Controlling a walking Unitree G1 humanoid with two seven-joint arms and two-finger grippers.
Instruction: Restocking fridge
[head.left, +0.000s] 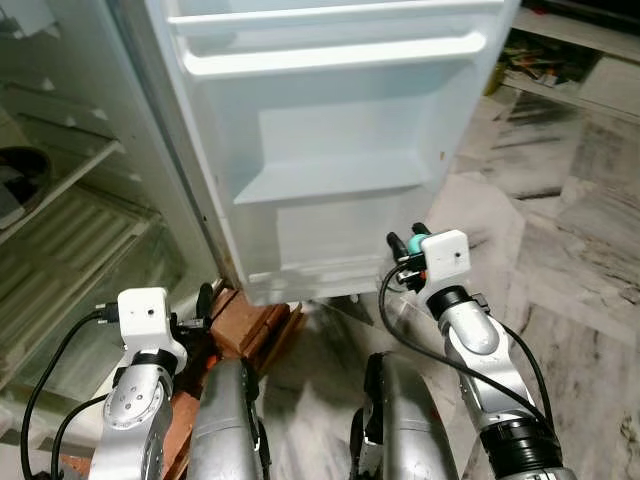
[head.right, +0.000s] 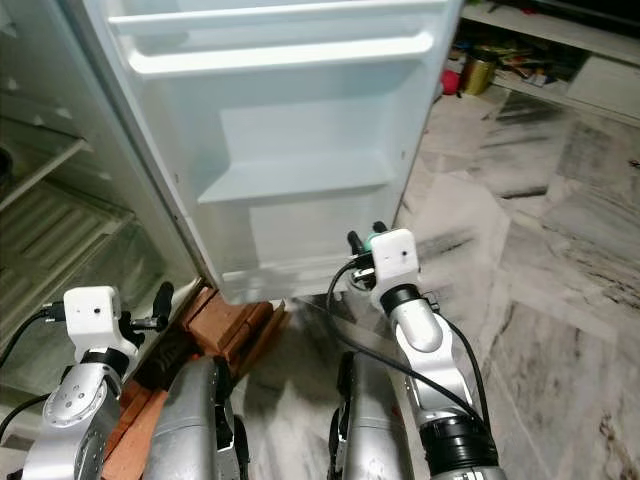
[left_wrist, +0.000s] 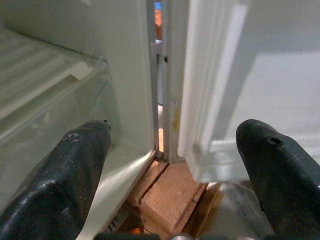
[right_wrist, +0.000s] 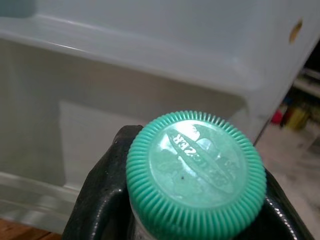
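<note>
- My right end effector (head.left: 408, 250) is closed on a bottle with a green cap (right_wrist: 196, 170), near the fridge door (head.left: 330, 140).
- The cap's writing is too blurry to read.
- My left end effector (left_wrist: 175, 165) is wide open and holds nothing.

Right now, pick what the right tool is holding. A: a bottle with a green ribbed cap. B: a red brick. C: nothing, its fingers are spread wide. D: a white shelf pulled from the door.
A: the right tool is shut on a bottle with a green ribbed cap, the cap poking up between its black fingers in front of the open fridge door.
</note>
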